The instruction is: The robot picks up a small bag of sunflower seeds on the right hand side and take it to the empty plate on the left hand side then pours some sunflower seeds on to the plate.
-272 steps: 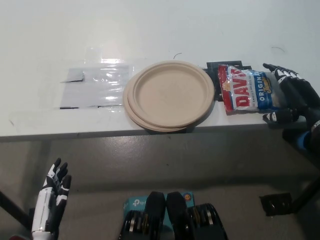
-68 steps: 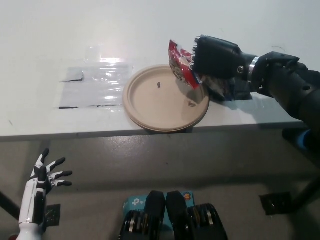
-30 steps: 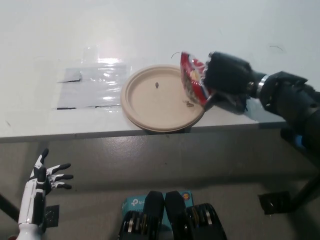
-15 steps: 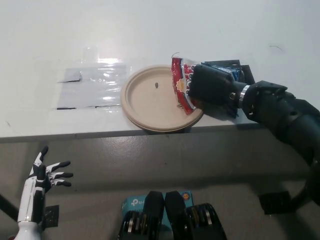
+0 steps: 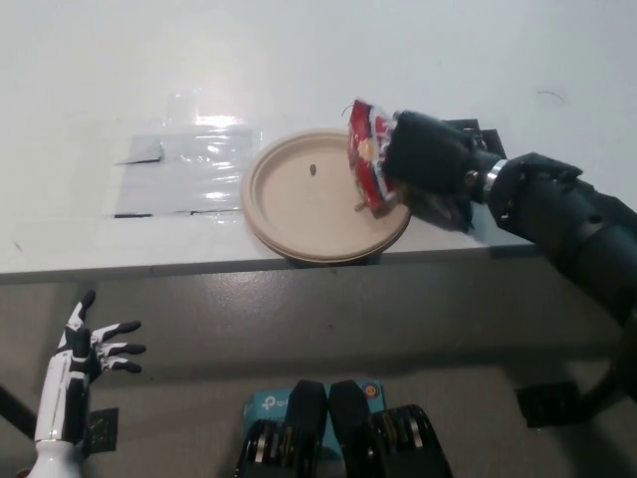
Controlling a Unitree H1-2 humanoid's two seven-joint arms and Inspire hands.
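The right hand (image 5: 428,159) is closed around the bag of sunflower seeds (image 5: 367,157), a crumpled red packet with white and yellow print, held tilted above the right rim of the plate (image 5: 299,194). The tan paper plate sits at the worktop (image 5: 299,60)'s front edge, with one seed (image 5: 314,168) near its middle and another (image 5: 359,207) just under the bag. The left hand (image 5: 90,344) is held in front of the worktop's front edge, above table height, fingers spread, holding nothing.
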